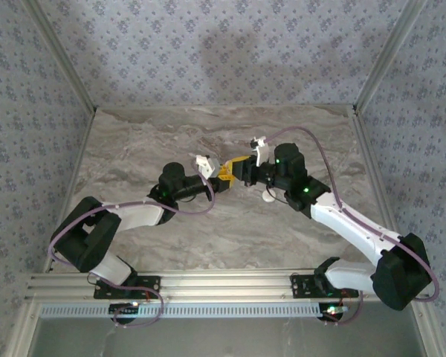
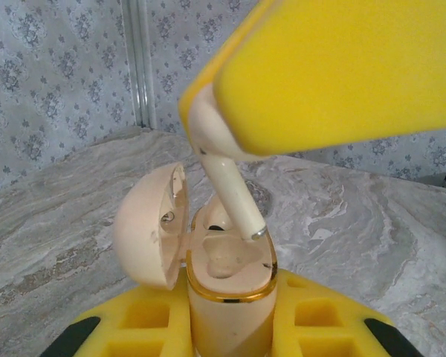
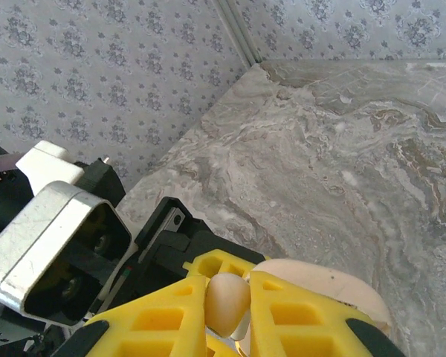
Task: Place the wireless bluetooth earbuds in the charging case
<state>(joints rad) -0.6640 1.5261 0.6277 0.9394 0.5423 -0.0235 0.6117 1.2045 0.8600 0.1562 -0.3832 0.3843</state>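
1. I am looking at the gray marble table point(image 1: 208, 238), and both arms are meeting near its middle.
2. My left gripper point(image 2: 230, 327) is squeezing the charging case point(image 2: 227, 268) and holding it upright, with its lid point(image 2: 145, 230) hanging open to the left.
3. My right gripper point(image 3: 229, 286) is pinching one earbud point(image 2: 234, 197) by its head.
4. The earbud is leaning over the case, and its stem tip is sitting at the open top.
5. A small white thing point(image 1: 268, 195) is lying on the table, just on the near side of the right gripper.

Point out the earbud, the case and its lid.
earbud point(image 2: 234, 195), left wrist view, on its stem.
case point(image 2: 227, 323), left wrist view, on its front wall.
lid point(image 2: 143, 232), left wrist view, on its rounded shell.
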